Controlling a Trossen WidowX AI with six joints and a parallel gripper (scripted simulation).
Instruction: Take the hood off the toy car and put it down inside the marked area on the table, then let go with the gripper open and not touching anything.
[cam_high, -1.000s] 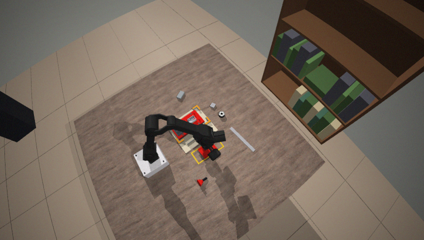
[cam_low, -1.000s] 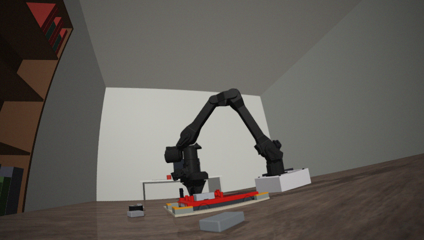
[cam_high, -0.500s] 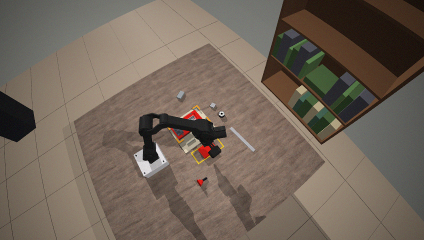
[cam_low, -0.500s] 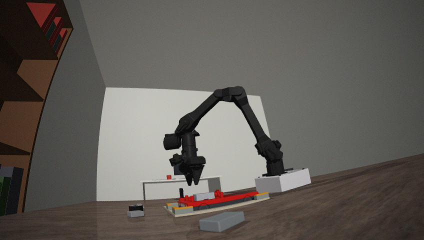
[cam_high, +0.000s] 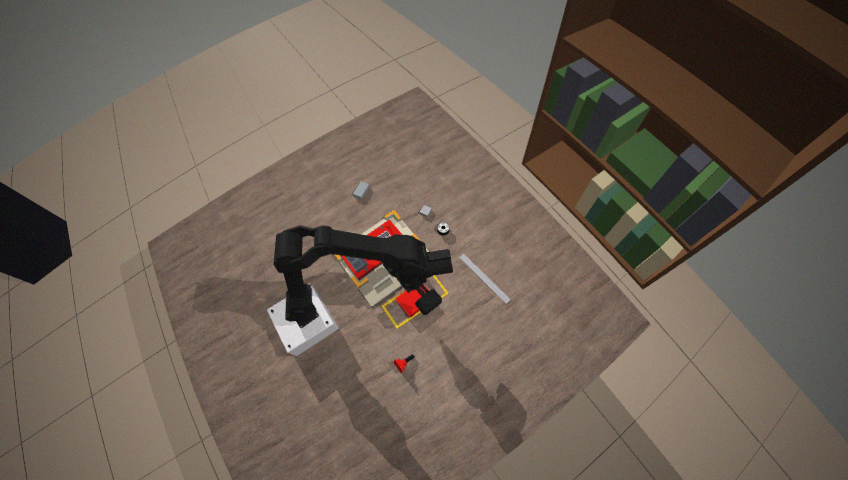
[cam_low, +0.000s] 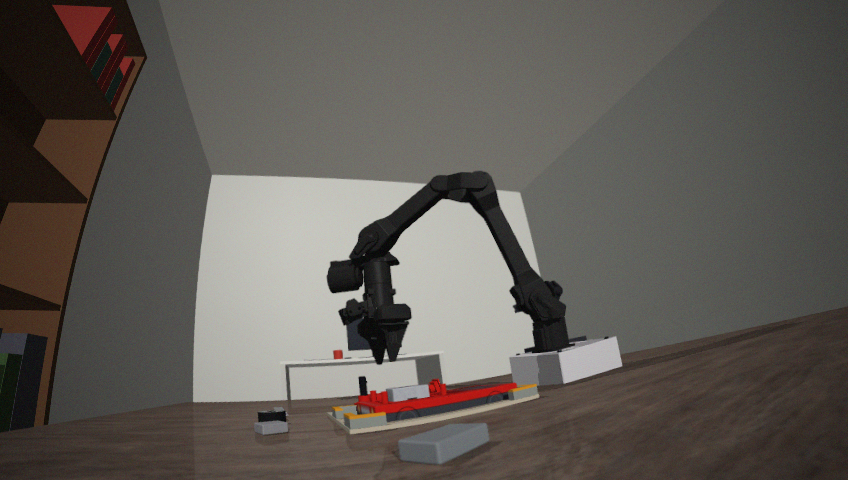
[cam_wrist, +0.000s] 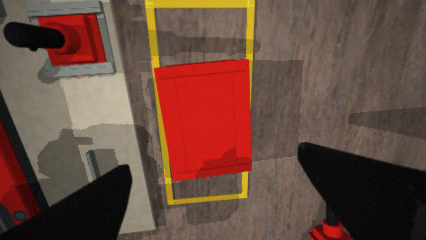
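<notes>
Above the red hood (cam_wrist: 205, 117) lying within the yellow outline (cam_wrist: 199, 102), fingers spread wide, holding nothing

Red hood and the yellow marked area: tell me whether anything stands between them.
Nothing visible does. In the wrist view the red hood already lies flat inside the yellow marked area, though its left edge covers the line. The gripper hangs above it, jaws wide apart and holding nothing.

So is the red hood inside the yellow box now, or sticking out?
Mostly inside. The red hood lies flat within the yellow outline, though its left edge overlaps the yellow line. The gripper is open above it.
</notes>
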